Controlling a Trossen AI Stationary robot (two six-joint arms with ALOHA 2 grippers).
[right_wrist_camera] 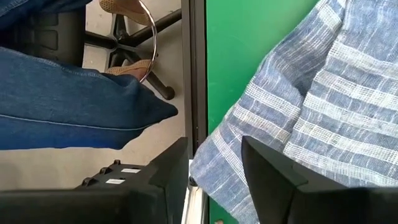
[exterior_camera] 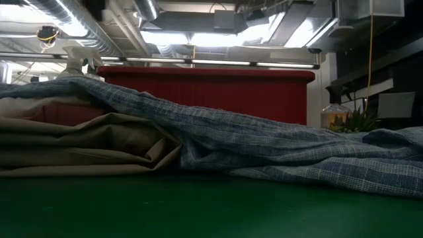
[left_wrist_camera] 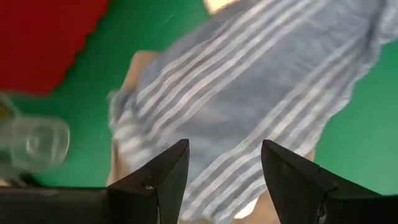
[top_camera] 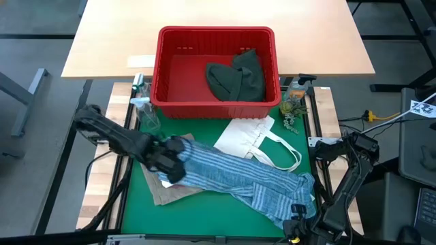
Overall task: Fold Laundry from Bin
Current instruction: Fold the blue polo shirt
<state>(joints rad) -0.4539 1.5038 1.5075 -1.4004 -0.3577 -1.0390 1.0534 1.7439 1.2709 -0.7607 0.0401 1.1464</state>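
Risk: blue-white striped cotton shirt (top_camera: 252, 178) sprawls across the green desk mat (top_camera: 204, 211), hem overhanging. My left gripper (left_wrist_camera: 225, 180) and right gripper (right_wrist_camera: 214, 177) hover open, empty; uneven pinches would drag it off.

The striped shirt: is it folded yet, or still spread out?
Spread out, not folded. The striped shirt lies stretched and rumpled across the green mat, partly over the tan garment, with no neat fold showing.
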